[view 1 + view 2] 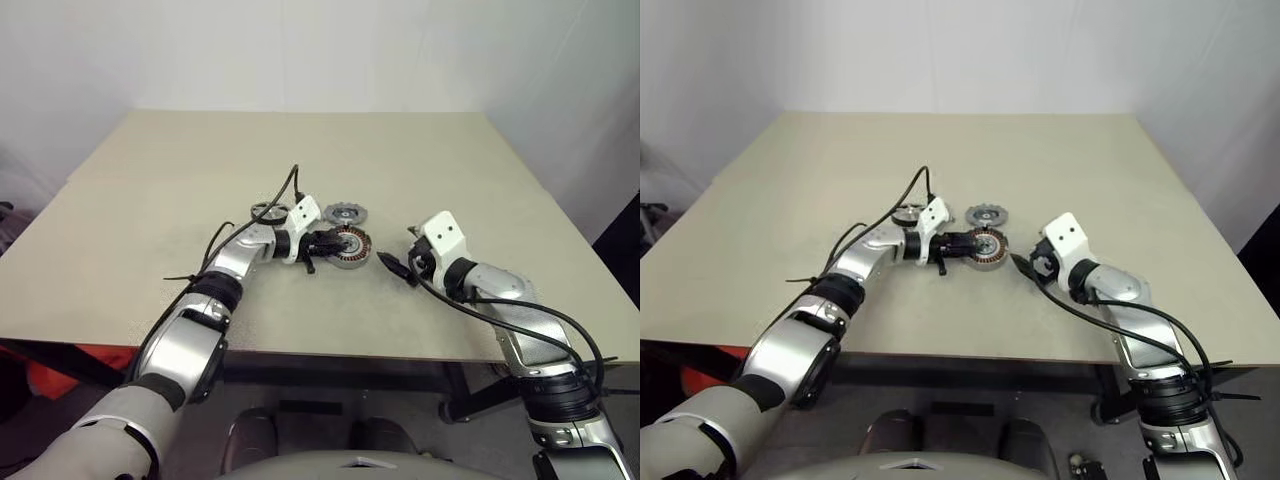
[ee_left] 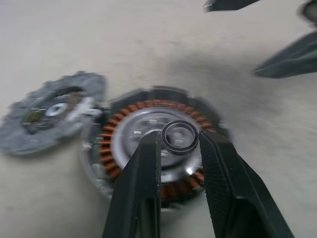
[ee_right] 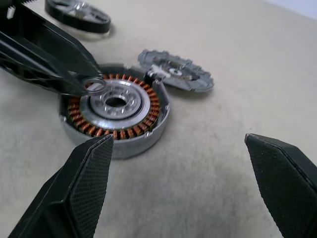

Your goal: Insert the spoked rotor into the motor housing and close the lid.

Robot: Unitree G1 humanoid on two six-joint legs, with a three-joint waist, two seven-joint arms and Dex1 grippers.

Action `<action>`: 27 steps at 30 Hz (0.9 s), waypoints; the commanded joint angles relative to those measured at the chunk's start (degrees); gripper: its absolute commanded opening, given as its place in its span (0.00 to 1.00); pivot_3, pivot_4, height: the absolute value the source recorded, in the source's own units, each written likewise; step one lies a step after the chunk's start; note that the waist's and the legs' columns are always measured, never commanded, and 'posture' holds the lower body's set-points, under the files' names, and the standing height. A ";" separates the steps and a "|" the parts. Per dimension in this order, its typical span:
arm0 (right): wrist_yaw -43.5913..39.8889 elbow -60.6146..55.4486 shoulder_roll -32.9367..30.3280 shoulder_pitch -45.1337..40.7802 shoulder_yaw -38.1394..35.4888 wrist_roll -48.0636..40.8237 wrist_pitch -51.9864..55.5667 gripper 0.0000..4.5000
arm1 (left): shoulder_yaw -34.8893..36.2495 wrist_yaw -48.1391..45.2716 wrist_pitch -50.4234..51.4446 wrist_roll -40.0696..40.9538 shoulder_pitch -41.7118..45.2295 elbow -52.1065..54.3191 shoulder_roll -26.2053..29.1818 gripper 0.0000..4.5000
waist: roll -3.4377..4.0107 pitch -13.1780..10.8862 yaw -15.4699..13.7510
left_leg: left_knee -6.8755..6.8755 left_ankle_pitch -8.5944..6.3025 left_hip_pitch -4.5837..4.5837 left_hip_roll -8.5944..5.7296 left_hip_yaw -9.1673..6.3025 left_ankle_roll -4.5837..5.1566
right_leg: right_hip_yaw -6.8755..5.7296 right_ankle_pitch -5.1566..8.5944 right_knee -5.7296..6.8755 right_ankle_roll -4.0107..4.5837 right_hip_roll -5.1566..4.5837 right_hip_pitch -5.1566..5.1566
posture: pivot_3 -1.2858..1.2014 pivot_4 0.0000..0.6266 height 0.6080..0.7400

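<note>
The motor housing (image 3: 140, 133), a grey cup with copper windings around a silver hub, sits mid-table. My left gripper (image 2: 179, 136) hovers just above its hub, shut on a tiny thin ring (image 2: 181, 149). The lid (image 3: 176, 74), a flat grey disc with cut-outs, lies flat just behind the housing. The spoked rotor (image 3: 79, 12), black-rimmed with pale spokes, lies on the table to the housing's left, behind my left wrist. My right gripper (image 3: 178, 139) stands open a short way right of the housing, pointing at it, with nothing between its fingers.
The beige table (image 1: 180, 180) stretches wide to the left, right and far side of the parts. Black cables loop off both wrists (image 1: 290, 185). The table's front edge (image 1: 330, 355) lies close below both arms.
</note>
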State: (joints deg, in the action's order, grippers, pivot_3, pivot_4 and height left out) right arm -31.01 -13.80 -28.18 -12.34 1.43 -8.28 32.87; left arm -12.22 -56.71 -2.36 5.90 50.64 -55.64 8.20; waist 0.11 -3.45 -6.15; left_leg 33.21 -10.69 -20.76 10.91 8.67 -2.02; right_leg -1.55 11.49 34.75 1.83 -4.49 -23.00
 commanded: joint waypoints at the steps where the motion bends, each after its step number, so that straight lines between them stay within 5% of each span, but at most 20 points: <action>1: 1.52 -2.29 0.60 -0.25 -1.88 -0.67 -0.16 0.97 | 1.83 1.29 -3.28 -1.26 3.81 -4.20 -0.95 0.17 | 0.00 0.00 -0.05 | 0.00 0.00 -0.01 0.00 -0.01 0.00 | 0.00 0.00 0.00 0.00 -0.01 0.00 | 0.52 0.00 1.00; 27: 3.58 -1.14 1.78 -0.85 -1.34 -0.40 -1.00 0.97 | 3.98 3.20 -6.51 -6.80 6.89 -12.13 -4.12 0.17 | -0.02 -0.01 -1.24 | -0.01 -0.01 -0.01 -0.03 -0.01 0.02 | -0.03 0.00 -0.01 0.00 -0.07 0.00 | 0.52 0.00 1.00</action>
State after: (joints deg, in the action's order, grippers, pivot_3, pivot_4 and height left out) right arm -27.70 -13.86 -26.52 -12.10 0.81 -8.45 32.92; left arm -9.11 -53.80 -8.25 -0.79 55.47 -67.92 4.15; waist 0.09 -3.46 -7.39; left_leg 33.21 -10.70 -20.76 10.88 8.65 -2.00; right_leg -1.59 11.48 34.74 1.83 -4.56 -23.00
